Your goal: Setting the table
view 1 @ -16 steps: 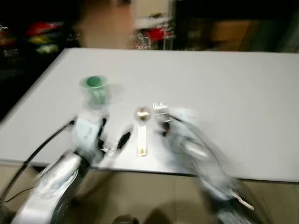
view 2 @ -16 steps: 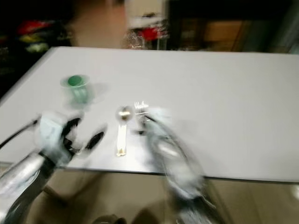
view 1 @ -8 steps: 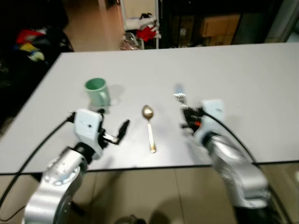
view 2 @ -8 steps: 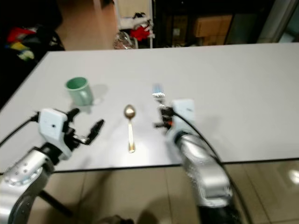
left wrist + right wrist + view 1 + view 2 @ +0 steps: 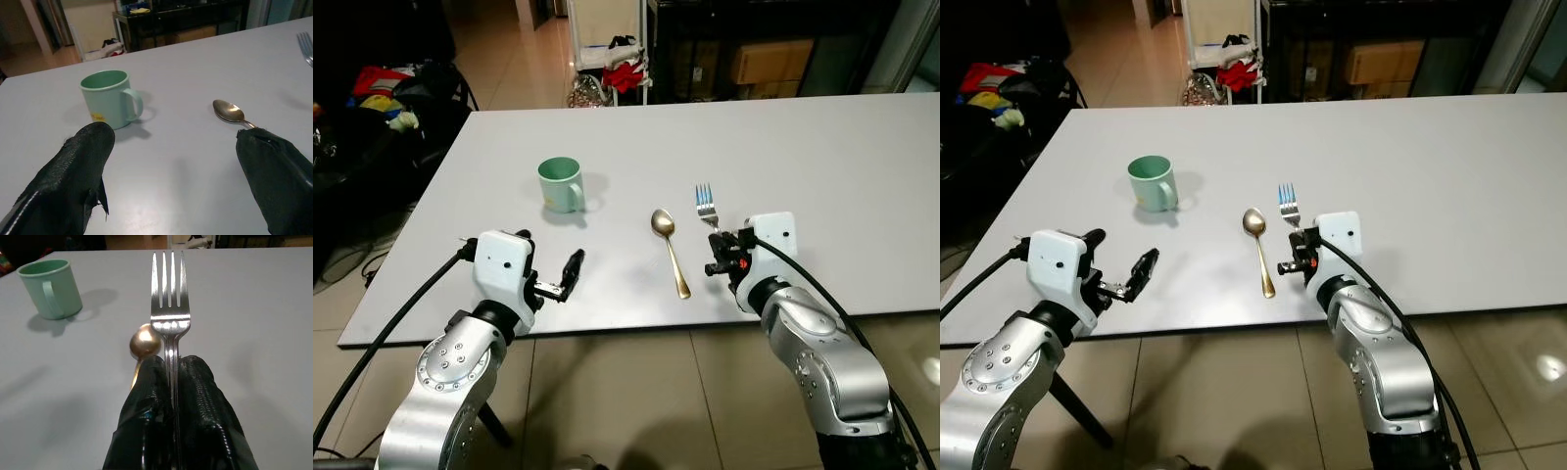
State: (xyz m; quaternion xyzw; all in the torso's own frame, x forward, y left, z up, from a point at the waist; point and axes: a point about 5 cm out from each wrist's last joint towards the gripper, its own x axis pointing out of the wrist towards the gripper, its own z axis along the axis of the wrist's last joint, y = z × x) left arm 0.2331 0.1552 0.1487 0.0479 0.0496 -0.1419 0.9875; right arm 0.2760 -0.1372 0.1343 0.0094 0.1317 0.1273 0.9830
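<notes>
A broad, pale grey rectangular bench (image 5: 822, 137) took up most of the scene, with a tiled floor (image 5: 636, 392) below its near edge and dark shelving and a heap of coloured clothes beyond its far side.

Two silver arms reached over the near edge. The left gripper (image 5: 560, 279) hovered well above the bench surface near the front-left part, its two black fingers (image 5: 80, 166) spread wide apart with nothing between them. The right gripper (image 5: 719, 253) sat further right, clenched on the handle of a silver metal fork (image 5: 706, 203). In the right wrist view the two black fingers (image 5: 200, 396) pressed against the handle from both sides, and the four tines pointed away from the robot, toward the far side of the bench.

A mint-green plastic mug (image 5: 559, 184) with a small yellow mark on its side stood upright on the bench, further from the robot than the left gripper, its handle turned toward the cutlery.

A gold-coloured metal spoon (image 5: 670, 249) lay flat on the bench between the mug and the fork, bowl away from the robot, handle angled toward the near edge. It lay just beside the fork, not touching it.
</notes>
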